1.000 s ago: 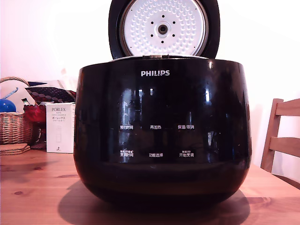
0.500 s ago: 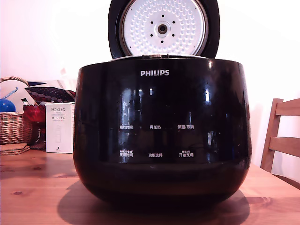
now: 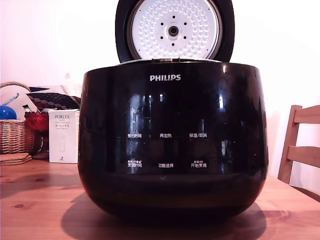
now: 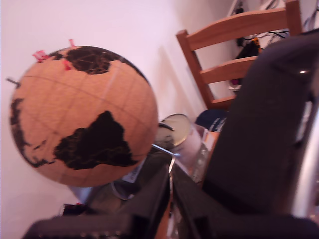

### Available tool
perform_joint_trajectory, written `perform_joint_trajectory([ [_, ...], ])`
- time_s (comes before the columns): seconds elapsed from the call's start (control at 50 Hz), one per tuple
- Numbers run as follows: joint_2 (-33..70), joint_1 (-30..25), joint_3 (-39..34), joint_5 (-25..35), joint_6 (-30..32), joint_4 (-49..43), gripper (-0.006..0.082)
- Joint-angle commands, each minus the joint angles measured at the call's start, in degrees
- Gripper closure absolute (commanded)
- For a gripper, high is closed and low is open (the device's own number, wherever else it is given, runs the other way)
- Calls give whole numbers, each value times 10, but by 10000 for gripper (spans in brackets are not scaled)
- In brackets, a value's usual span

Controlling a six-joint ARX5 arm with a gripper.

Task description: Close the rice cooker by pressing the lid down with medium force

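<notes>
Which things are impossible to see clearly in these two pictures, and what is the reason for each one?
- The lid: its top is cut off by the exterior view's upper edge.
- The rice cooker: its inside is hidden by its own front wall, exterior view.
- The gripper: absent from the exterior view; dark and blurred in the wrist view, fingers together.
- The white box: its small print is too small, exterior view.
- The dark shape beside the gripper: blurred, wrist view.

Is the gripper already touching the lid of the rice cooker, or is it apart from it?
Cannot tell. The exterior view shows the lid standing open with no gripper in sight. In the wrist view the gripper is beside the lid's dark back, but neither contact nor gap shows plainly.
</notes>
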Motion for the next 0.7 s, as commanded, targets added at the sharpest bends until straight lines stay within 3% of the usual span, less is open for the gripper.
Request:
perform_joint_trajectory([
  [0.0,3,-4,-1,1,2,-13,791],
  [0.24,2,-17,3,1,2,-71,791],
  [0.68,2,-67,65,17,-6,-272,791],
])
